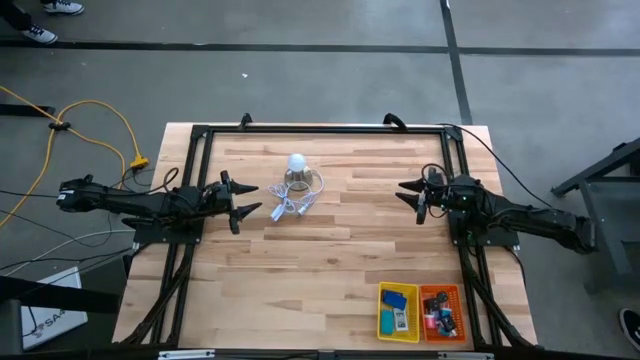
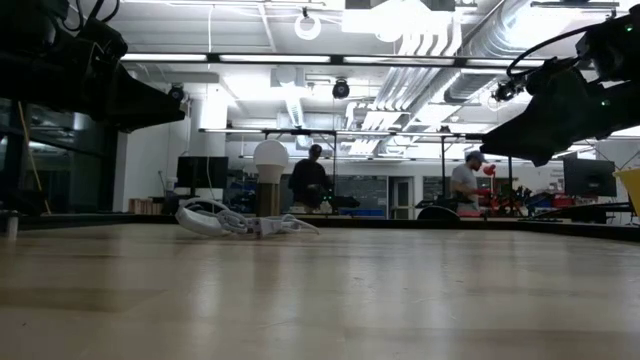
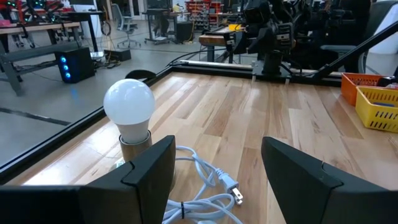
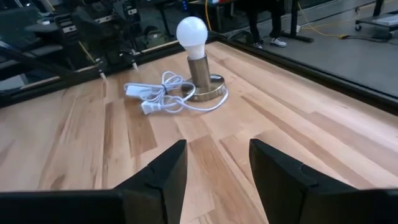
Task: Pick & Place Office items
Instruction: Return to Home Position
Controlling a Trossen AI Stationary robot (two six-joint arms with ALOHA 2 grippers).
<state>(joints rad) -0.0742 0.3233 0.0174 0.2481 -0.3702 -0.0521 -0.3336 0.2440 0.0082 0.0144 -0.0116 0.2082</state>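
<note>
Office items [image 1: 440,315] lie in the two trays at the front right corner of the surface [image 1: 330,270]. A blue block [image 1: 397,299] and a pale piece are in the yellow tray [image 1: 380,312], and a heap of small dark and red bits is in the orange tray [image 1: 441,288] just beside it. We see none loose outside the trays. Only the lamp [image 1: 296,168] and its cord [image 1: 290,207] stand mid-surface toward the back.

The left end effector [image 1: 255,198] hovers near the cord, fingers spread wide and holding nothing. The right end effector [image 1: 402,192] faces it from well apart, likewise spread and empty.

We judge the sorting done and the return to home in hand. What is left calls for no grasp, only drawing each arm to rest clear of the lamp.
</note>
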